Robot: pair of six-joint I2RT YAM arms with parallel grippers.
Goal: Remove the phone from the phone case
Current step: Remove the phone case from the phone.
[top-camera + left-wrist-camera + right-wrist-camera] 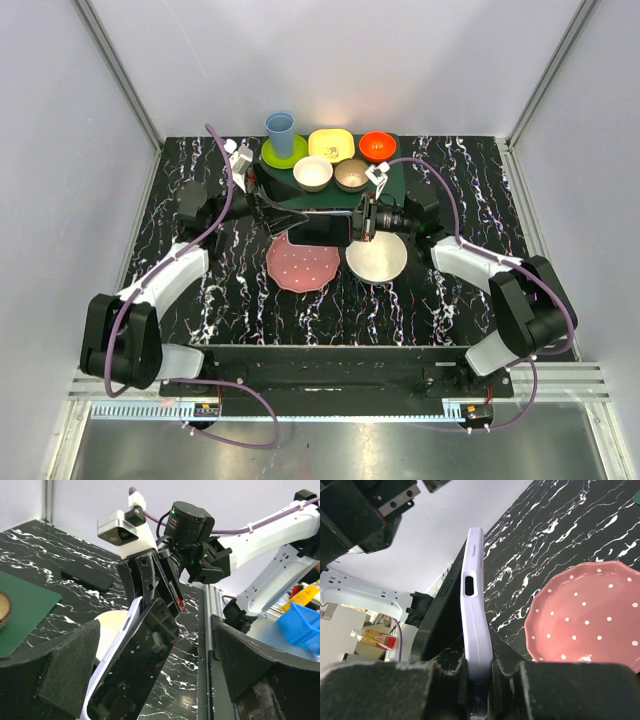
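Phone (140, 670) in its lavender phone case (472, 625) is up in the air over the middle of the desk (200, 300), above the pink dotted plate (590, 615). Your right gripper (480, 675) is clenched on the phone case's end. Your left gripper (292, 224) is released, fingers (60, 665) straddling the other end. The case rim bows off the phone near the right gripper.

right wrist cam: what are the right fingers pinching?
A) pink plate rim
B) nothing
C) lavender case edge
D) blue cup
C: in the right wrist view the right gripper is closed on the edge of the lavender phone case, while the pink plate lies apart below it.
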